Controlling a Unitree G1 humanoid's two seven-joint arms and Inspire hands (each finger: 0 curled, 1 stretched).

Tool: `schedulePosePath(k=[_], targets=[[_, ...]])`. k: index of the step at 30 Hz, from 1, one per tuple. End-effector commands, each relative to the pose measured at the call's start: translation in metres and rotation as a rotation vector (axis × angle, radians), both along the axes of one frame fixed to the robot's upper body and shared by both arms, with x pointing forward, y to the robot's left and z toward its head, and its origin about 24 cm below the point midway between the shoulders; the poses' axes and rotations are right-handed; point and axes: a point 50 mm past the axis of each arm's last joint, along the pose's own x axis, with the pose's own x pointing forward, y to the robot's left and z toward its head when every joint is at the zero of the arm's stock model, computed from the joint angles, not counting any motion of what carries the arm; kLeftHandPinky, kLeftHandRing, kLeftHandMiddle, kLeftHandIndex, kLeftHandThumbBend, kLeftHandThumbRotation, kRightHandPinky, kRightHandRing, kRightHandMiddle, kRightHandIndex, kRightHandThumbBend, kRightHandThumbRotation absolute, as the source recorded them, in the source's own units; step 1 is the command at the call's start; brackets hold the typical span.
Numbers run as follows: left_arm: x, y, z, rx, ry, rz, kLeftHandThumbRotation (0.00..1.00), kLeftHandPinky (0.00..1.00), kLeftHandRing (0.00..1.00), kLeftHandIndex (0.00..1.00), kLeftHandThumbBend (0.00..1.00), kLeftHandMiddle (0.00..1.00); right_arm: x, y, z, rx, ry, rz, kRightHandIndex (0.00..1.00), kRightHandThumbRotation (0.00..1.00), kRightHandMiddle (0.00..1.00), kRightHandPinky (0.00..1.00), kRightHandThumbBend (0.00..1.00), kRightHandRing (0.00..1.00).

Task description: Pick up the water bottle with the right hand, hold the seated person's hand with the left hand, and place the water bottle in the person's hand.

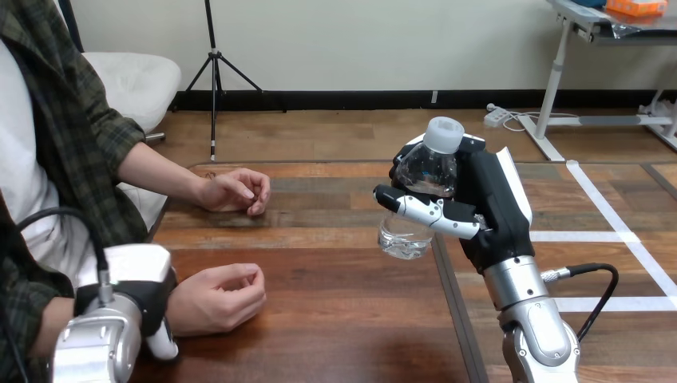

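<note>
My right hand (496, 209) is shut on a clear water bottle (404, 238) with a white cap, holding it upright above the middle of the wooden table (335, 319). At the lower left, my left hand (137, 281) lies over the wrist of the person's nearer hand (219, 297), with a finger (164, 345) curled round the wrist's near side. That hand rests on the table, loosely curled, with its palm turned partly up. The bottle hangs to the right of it, well apart. The person's farther hand (235, 191) rests on the table near the far edge.
The person sits at the table's left side. A dark seam (453, 303) runs front to back through the table under the bottle. White tape lines (619, 223) cross the table's right part.
</note>
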Motion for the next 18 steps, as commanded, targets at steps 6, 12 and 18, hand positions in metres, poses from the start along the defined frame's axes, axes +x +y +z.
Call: schedulePosePath(k=[6,12,18], targets=[[-0.0202,0.0019,-0.0379,0.012,0.239,-0.021,0.04,0.77,0.81,0.82,0.85,0.83,0.0095,0.0005,0.0288,0.011,-0.117,0.002,0.41,0.0,0.43,0.4,0.68,0.41],[-0.0217,0.0015,-0.0397,-0.013,0.245,-0.035,0.05,0.76,0.82,0.83,0.87,0.84,0.0099,0.0004,0.0288,0.019,-0.113,0.003,0.41,0.0,0.43,0.39,0.67,0.41],[-0.0236,0.0012,-0.0412,-0.033,0.248,-0.057,0.06,0.73,0.81,0.83,0.87,0.84,0.0102,-0.0001,0.029,0.01,-0.112,-0.001,0.41,0.0,0.43,0.39,0.68,0.41]])
